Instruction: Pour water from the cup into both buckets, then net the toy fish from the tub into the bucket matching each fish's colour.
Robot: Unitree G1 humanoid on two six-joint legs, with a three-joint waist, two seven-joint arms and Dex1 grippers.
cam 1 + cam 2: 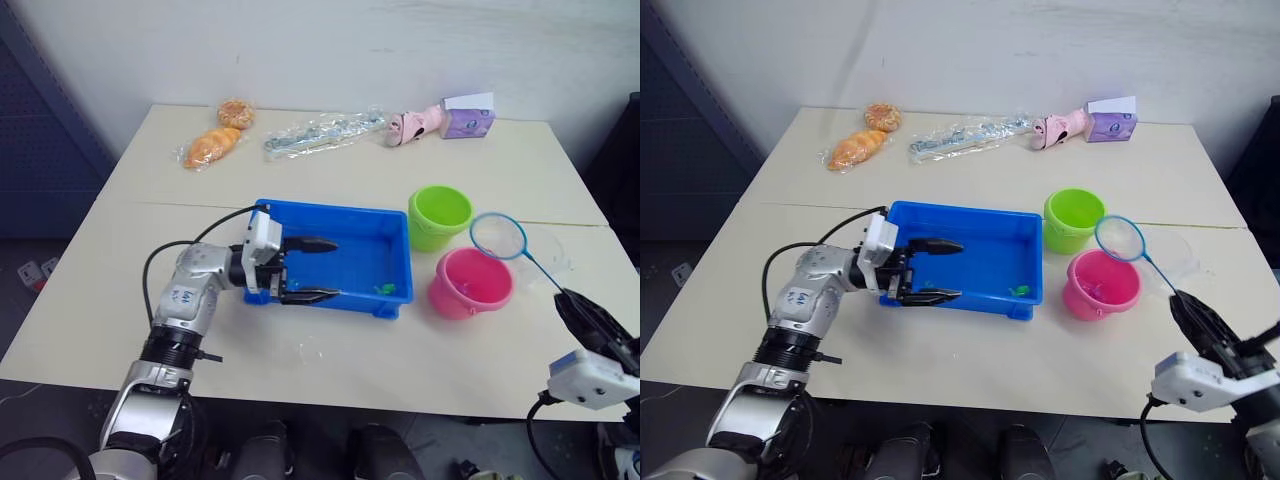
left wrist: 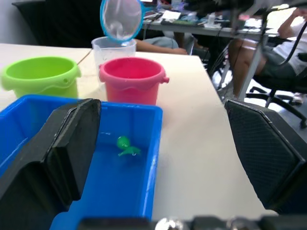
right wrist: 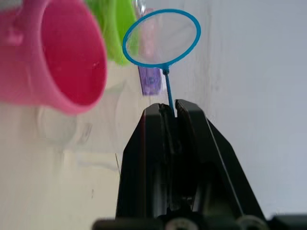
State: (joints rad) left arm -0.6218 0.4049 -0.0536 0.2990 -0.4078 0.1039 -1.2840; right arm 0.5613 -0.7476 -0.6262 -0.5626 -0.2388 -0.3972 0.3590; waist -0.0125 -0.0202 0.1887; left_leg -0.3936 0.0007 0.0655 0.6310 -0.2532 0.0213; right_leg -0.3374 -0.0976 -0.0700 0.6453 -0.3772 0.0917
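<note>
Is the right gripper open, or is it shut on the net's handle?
Shut. In the right wrist view the right gripper has its two black fingers pressed together around the thin handle of the net, whose hoop is raised beside the pink bucket.

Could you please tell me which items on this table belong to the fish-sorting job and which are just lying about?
Job items: blue tub, green fish in it, green bucket, pink bucket, net held in the right gripper, clear cup.

Lying about: two wrapped pastries, clear plastic packet, pink toy, purple box.
</note>
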